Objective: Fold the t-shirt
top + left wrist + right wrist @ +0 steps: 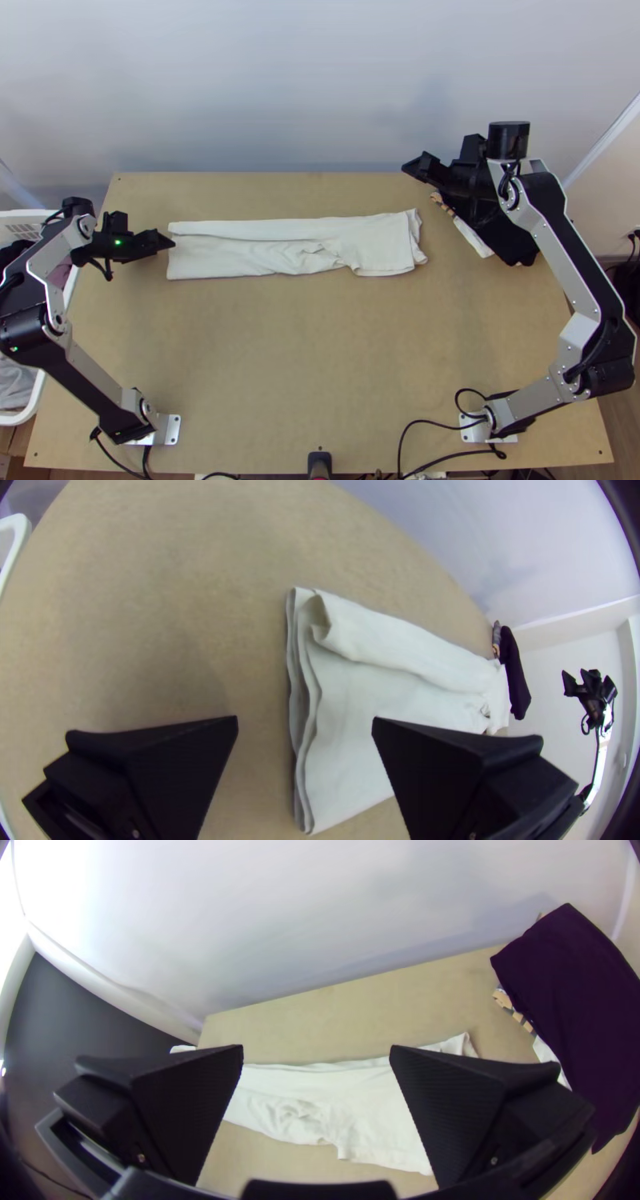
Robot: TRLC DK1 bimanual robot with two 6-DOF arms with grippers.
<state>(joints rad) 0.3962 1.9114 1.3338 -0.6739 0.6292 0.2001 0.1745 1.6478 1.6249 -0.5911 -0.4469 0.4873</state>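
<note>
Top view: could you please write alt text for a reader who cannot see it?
A white t-shirt lies in a long, wrinkled strip across a wooden table. The left gripper is near its left end, the right gripper near the far edge, by piled clothes.

No text, label or number can be read.

A pale wall (280,96) stands behind the far edge of the light wooden table (320,360), soft shadows on it. Brown floor (624,428) shows to the right of the table, below a beige side wall (612,192).
</note>
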